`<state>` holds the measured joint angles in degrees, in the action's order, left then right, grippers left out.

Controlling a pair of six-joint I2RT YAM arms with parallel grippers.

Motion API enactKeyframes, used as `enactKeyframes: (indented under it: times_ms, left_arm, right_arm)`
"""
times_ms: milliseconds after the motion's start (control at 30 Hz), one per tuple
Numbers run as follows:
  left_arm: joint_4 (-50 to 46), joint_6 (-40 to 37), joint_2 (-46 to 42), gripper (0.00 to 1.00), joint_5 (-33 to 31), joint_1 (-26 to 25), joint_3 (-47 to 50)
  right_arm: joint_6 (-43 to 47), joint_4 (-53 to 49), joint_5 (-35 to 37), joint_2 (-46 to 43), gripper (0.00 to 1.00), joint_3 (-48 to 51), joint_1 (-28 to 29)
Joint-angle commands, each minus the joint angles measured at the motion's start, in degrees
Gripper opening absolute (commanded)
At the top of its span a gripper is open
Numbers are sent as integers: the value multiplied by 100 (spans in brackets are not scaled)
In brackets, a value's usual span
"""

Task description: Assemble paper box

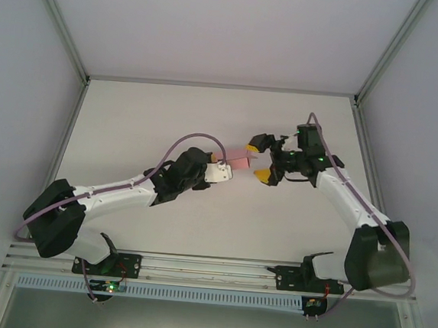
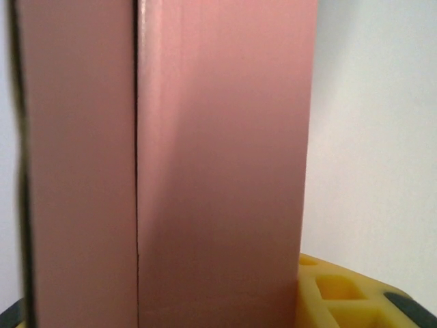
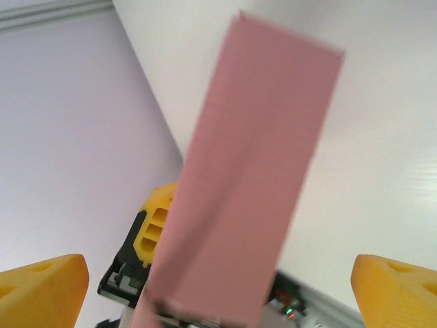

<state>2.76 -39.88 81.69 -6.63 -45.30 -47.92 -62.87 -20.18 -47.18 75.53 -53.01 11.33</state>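
White table (image 1: 170,114) between grey walls, top view: box (image 1: 238,159) is held off the surface at mid-table by left gripper (image 1: 229,165), which is clamped on the left end of the pink card. Right gripper (image 1: 259,158) is spread wide, with one yellow finger on each side of the box's free end and neither seen touching it. Step is judged a hand-over or re-grip partway through folding, since the box looks opened out into a box shape, not flat. To be done well, the left clamp should be firm and steady while the right jaws are brought in square to the card face. They should be closed on a flat panel, not across a crease, so the thin card is not buckled, and the left grip should be released only once the second grip is seated. Left wrist view: box is seen very close and upright, with a vertical seam between two panels. One yellow left finger (image 2: 334,294) is touching its lower right edge, and the other finger is hidden. Right wrist view: box is seen tilted between right fingers (image 3: 42,287), roughly centred in the gap and well apart from both tips. Its lower end is seated in the left gripper behind.
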Motion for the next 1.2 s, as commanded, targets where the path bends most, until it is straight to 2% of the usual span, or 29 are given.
enactKeyframes:
  times_ms: [0,67,100,133,200,233,300,333,400,433,533,600,700,767,933,1033,1167]
  left_arm:
    - [-1106,462,-149,9,359,172,-135]
    - [-1603,508,-193,6,546,238,-192]
    - [-1853,534,-197,5,604,265,-244]
    - [-2180,509,-213,5,759,318,-303]
    - [-2624,475,-249,6,1125,451,-390]
    - [-2909,371,-262,6,1477,540,-441]
    - [-3144,352,-319,6,1939,685,-543]
    - [-3345,287,-344,8,2275,801,-616]
    - [-3687,127,-397,10,2799,992,-704]
    - [-3788,117,-432,10,2897,1061,-719]
    - [-3852,58,-526,13,3079,1185,-646]
    - [-3926,-30,-525,13,3177,1204,-631]
    - [-4093,-95,-416,13,3157,1223,-733]
    - [-4232,-121,-302,13,3069,1255,-852]
    - [-4679,-227,73,13,2843,1286,-1221]
    - [-4854,-221,329,13,2753,1288,-1419]
    - [-4904,-222,587,13,2759,1287,-1554]
  right_arm:
    - [2022,-1320,1364,-575,98,-415,-252]
    - [2729,-1600,2233,-812,98,-643,-306]
    - [3094,-1567,2366,-912,98,-671,-315]
    - [3521,-1423,2275,-1017,98,-639,-316]
    - [4119,-820,1647,-1252,98,-384,-320]
    - [4265,-202,1229,-1424,98,-110,-316]
    - [4431,959,967,-1769,98,423,-279]
    - [4897,1192,1003,-1917,98,593,-165]
    - [5469,1267,1830,-2097,98,774,158]
    - [5747,1315,1975,-2137,98,876,281]
    - [6045,1416,1721,-2042,98,958,462]
    - [6420,1092,1571,-1909,98,818,732]
    - [7021,711,2211,-1717,98,643,1382]
    - [7243,577,2148,-1547,98,596,1493]
    - [7903,80,1903,-871,89,286,1857]
    - [8203,-179,2225,-410,85,-24,2111]
    - [8247,-357,2409,170,68,-366,2132]
